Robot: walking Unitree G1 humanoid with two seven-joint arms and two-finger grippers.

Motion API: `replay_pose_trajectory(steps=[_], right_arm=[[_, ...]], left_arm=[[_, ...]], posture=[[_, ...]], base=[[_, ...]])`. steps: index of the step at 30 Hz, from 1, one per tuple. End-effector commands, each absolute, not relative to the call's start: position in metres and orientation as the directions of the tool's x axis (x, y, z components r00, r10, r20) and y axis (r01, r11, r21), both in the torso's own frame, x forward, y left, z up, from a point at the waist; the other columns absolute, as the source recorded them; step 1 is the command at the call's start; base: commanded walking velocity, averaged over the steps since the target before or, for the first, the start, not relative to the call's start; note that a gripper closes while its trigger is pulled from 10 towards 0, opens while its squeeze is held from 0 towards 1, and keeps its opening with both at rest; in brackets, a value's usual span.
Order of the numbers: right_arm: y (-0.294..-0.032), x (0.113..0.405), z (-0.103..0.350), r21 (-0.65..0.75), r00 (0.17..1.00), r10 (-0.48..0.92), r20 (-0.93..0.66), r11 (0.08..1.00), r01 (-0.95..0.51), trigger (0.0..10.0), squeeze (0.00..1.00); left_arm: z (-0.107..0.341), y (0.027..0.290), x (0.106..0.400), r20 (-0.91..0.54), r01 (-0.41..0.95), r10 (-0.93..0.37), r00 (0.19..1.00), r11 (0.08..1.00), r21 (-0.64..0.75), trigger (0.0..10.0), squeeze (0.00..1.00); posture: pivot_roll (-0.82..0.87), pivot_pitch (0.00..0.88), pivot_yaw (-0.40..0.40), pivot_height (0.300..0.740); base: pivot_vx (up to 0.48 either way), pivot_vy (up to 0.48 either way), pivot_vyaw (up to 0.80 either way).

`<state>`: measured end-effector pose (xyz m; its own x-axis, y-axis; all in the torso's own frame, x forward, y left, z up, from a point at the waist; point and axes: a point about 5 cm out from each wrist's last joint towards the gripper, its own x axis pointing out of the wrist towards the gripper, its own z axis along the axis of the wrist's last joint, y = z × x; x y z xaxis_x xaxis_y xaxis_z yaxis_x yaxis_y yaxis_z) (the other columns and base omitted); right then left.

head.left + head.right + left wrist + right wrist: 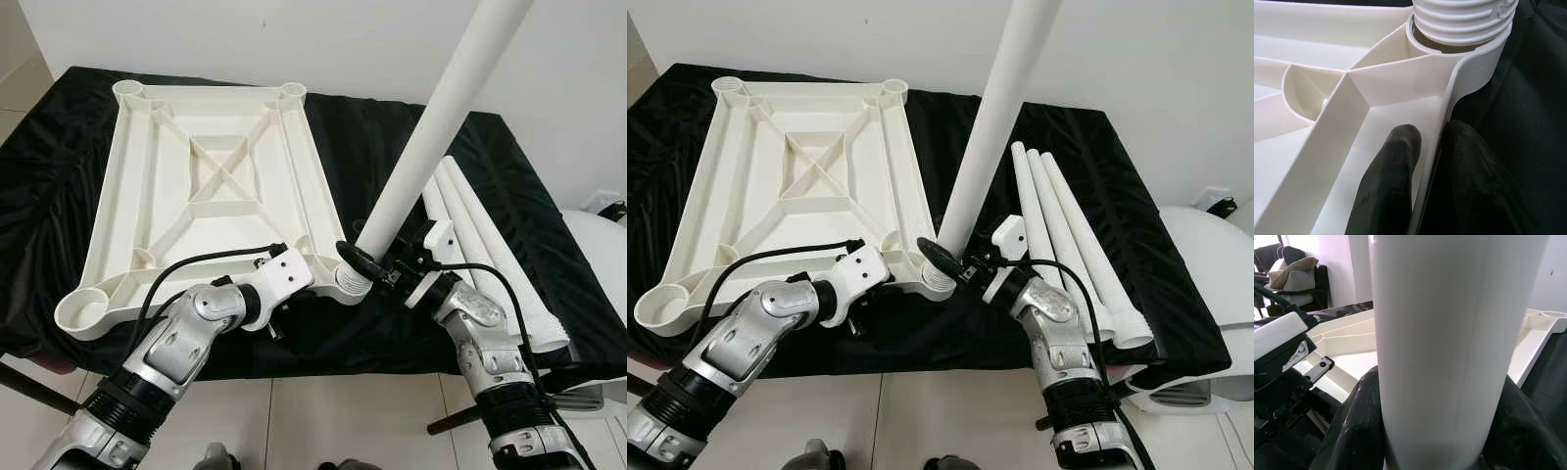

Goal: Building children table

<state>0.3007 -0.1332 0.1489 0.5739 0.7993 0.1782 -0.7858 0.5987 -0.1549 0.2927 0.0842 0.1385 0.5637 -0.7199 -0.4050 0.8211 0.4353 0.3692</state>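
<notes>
Left gripper [1425, 161]: fingers clamped on near rim of one upturned white tabletop [211, 176], on black cloth [392, 137]. Right gripper [1440, 431]: fingers clamped on one white leg [431, 127], threaded end in tabletop's corner socket [1449, 44] at 5 o'clock. Three spare legs [1058, 225] lying at 3 o'clock.

The white tabletop [211, 186] lies upside down on black cloth, ribs showing. One white leg [431, 137] stands tilted in its near corner socket — threads still visible. Three more legs [1063, 230] lie side by side just beside it.
</notes>
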Motion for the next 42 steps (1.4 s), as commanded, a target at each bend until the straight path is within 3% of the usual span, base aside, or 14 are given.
replay_pose_trajectory(steps=[1, 14, 28, 42], right_arm=[[-0.135, 0.288, 0.109, -0.074, 0.589, 0.808, 0.01, 0.588, -0.806, 10.0, 0.0], [-0.131, 0.289, 0.107, -0.146, 0.573, 0.819, -0.023, 0.565, -0.812, 10.0, 0.0], [-0.146, 0.301, 0.096, -0.044, 0.676, 0.736, -0.04, 0.675, -0.737, 10.0, 0.0], [-0.145, 0.304, 0.089, -0.003, 0.669, 0.74, -0.071, 0.67, -0.742, 10.0, 0.0]], left_arm=[[0.133, 0.084, 0.288, -0.424, 0.823, -0.709, 0.564, 0.436, 0.365, 10.0, 0.0], [0.135, 0.083, 0.286, -0.42, 0.823, -0.713, 0.562, 0.436, 0.363, 10.0, 0.0], [0.139, 0.081, 0.283, -0.416, 0.824, -0.716, 0.56, 0.433, 0.366, 10.0, 0.0], [0.142, 0.079, 0.283, -0.41, 0.824, -0.721, 0.559, 0.43, 0.369, 10.0, 0.0]], posture=[[-0.02, 0.12, -0.076, 0.74], [-0.02, 0.121, -0.079, 0.74], [-0.01, 0.117, -0.076, 0.74], [-0.02, 0.118, -0.071, 0.74]], base=[[0.0, 0.0, 0.0], [0.0, 0.0, 0.0], [0.0, 0.0, 0.0], [0.0, 0.0, 0.0]])
